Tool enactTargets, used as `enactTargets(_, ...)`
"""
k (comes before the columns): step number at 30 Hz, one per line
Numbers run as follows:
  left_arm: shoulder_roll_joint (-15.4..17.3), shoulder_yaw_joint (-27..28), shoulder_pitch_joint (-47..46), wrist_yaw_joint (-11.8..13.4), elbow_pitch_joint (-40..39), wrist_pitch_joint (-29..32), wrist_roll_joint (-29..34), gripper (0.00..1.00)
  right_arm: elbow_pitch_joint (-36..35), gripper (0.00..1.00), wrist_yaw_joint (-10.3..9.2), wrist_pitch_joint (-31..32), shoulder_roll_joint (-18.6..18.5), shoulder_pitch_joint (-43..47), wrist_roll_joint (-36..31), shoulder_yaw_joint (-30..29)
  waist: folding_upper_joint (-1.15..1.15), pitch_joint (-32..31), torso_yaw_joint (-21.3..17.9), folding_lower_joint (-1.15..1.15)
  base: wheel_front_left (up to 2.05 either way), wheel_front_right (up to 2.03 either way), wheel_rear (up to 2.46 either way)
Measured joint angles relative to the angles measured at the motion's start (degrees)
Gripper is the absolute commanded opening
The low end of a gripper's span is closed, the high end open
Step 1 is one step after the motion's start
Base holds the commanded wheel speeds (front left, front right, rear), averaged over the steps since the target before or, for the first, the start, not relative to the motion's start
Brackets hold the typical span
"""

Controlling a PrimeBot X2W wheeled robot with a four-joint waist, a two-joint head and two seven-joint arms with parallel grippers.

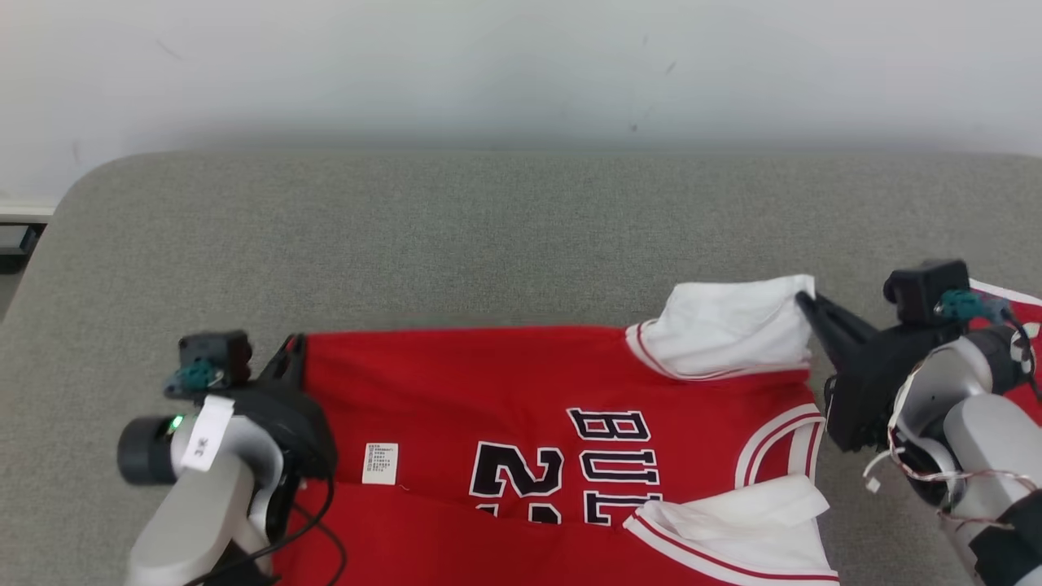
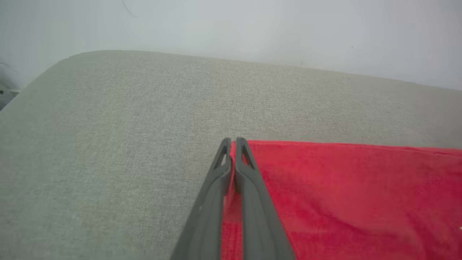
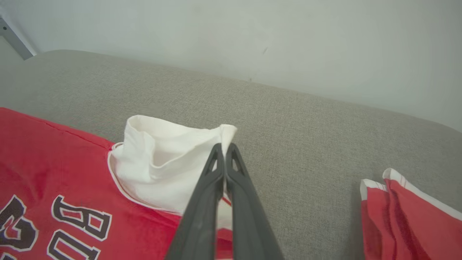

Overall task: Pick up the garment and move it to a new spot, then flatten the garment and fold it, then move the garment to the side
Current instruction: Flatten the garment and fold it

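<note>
Our left claw is pinched tight on the far hem corner of the jersey, with a sliver of red showing between its fingers. In the head view it sits at about 8 o'clock. Our right claw is likewise clamped, on the rim of the white sleeve, at about 3 o'clock in the head view. The jersey lies sideways between them at 6 o'clock on the grey cushion, hem toward 9, shoulders toward 3.

We judge this to be the folding step. To do it well we would draw the two claws gently over toward 6 o'clock, staying low over the cushion so the far edge goes straight without lifting the body. Both grips are thin: only an edge is held, and a sharp tug could slip the cloth free. The sleeve stands up as a puffed, open cone and wants laying down flat.

The red body looks smooth and slightly sheeny, with black-and-white block lettering and striped trim at the armholes. A long crease runs across it toward 6 o'clock, and a small white label lies near the hem. The sleeves look like softer, matte cotton. The cushion is a coarse weave that may drag on the cloth. Another red piece with white trim lies beside our right arm, apart from the jersey
</note>
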Motion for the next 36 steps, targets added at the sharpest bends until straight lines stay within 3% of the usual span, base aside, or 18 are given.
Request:
enactTargets(4,1.43,0.63,3.03,0.01,0.32,-1.59,-0.33,0.00,-1.72,0.00,0.83,-0.56,-1.02,2.32,-0.07,1.85,0.00,-0.88,-0.07,-0.01,0.00,0.00,0.00)
enactTargets(18,2.00,1.09,10.81,-0.44,-1.21,-4.56,-0.94,0.00,-14.21,0.00,1.31,-5.25,-7.45,18.45,-0.66,5.55,0.00,-3.68,-1.24,-0.01,0.00,0.00,0.00)
enactTargets(36,2.96,2.26,15.88,0.56,-0.88,-5.30,-2.48,0.00,-23.28,0.00,0.77,-5.89,-8.54,30.65,2.91,5.02,-0.01,-4.50,-1.99,-0.01,0.00,0.00,0.00)
